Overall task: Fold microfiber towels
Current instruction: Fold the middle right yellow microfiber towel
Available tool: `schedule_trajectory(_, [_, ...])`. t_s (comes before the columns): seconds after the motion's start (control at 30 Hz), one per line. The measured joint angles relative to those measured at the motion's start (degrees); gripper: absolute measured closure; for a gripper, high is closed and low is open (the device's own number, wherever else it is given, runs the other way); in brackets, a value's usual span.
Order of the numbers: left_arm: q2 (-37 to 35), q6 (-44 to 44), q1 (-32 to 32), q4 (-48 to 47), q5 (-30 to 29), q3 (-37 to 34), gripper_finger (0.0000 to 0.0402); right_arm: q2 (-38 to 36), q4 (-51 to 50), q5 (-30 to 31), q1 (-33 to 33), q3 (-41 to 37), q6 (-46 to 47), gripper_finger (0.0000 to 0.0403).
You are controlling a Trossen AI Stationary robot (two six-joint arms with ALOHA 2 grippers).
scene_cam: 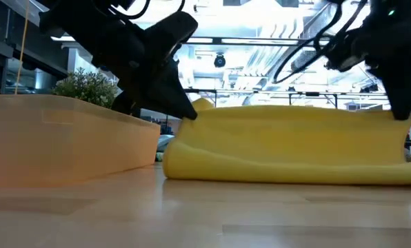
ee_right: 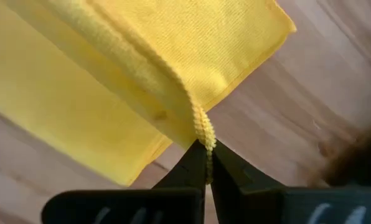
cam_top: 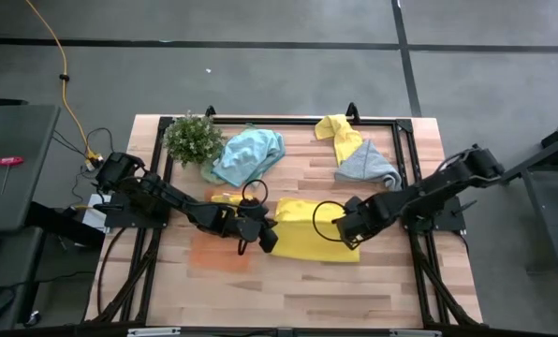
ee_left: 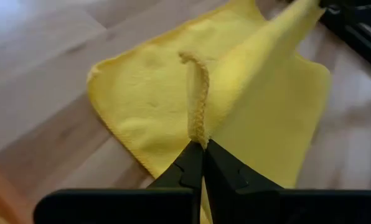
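Bright yellow microfiber towel (cam_top: 309, 229) spread on wooden table (cam_top: 373, 281), lifted between both grippers. Left gripper (ee_left: 203, 149) jaws clamped on towel hem. Right gripper (ee_right: 205, 148) jaws clamped on opposite hem; fold hung between jaws.

Towel (cam_top: 307, 229) between both tools, mid-table (cam_top: 373, 281)

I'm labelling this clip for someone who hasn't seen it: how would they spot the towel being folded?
On the wooden table, look near the middle, between the two dark arms. The yellow towel lies there, pinched by the left gripper and the right gripper. It alone is spread flat and held; the others lie crumpled at the far edge.
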Motion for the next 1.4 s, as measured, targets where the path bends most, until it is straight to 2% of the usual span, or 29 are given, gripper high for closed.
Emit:
schedule_trajectory(0.27, [0.01, -0.02, 0.04, 0.07, -0.29, 0.00, 0.0401, 2.88, -0.02, -0.86, -0.60, 0.00, -1.23, 0.0403])
schedule_trajectory(0.53, [0.01, -0.02, 0.04, 0.07, -2.41, 0.02, 0.0401, 2.90, -0.08, -0.01, -0.60, 0.00, 0.91, 0.0403])
schedule_trajectory(1.1, [0.01, 0.00, 0.52, 0.07, -2.54, 0.02, 0.0401, 2.90, -0.06, 0.28, -0.60, 0.00, 2.25, 0.0403])
schedule_trajectory(1.4, [0.67, -0.01, 0.52, 0.34, -2.80, 0.10, 0.0401, 2.90, -0.87, 2.39, -1.32, -0.02, 4.48, 0.0403])
